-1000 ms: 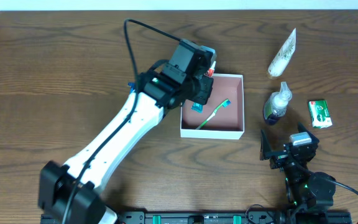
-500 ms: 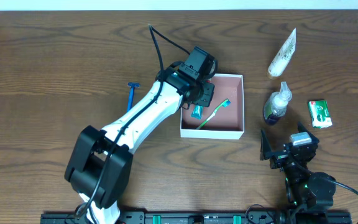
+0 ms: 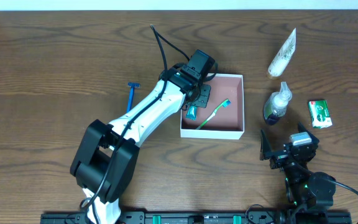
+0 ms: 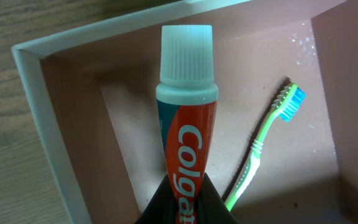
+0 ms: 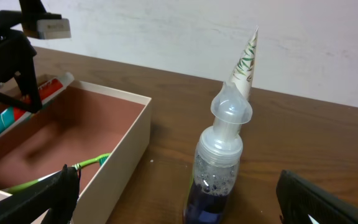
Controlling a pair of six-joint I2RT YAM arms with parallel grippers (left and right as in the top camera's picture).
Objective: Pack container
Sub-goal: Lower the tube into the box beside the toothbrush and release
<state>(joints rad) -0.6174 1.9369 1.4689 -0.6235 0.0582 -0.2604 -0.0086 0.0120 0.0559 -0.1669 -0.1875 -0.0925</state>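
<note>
The left hand [image 4: 185, 208] held the toothpaste [image 4: 186, 118] tight over the box [image 4: 28, 74] and needed to lay it flat beside the toothbrush [image 4: 258, 152]

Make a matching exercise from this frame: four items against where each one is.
Items:
1. toothpaste
2. toothbrush
3. razor
4. bottle

Places:
a. on the table, left of the container
b. lying inside the container
c. on the table, right of the container
d. gripped by the left gripper

Pairs: 1-d, 2-b, 3-a, 4-c
</note>
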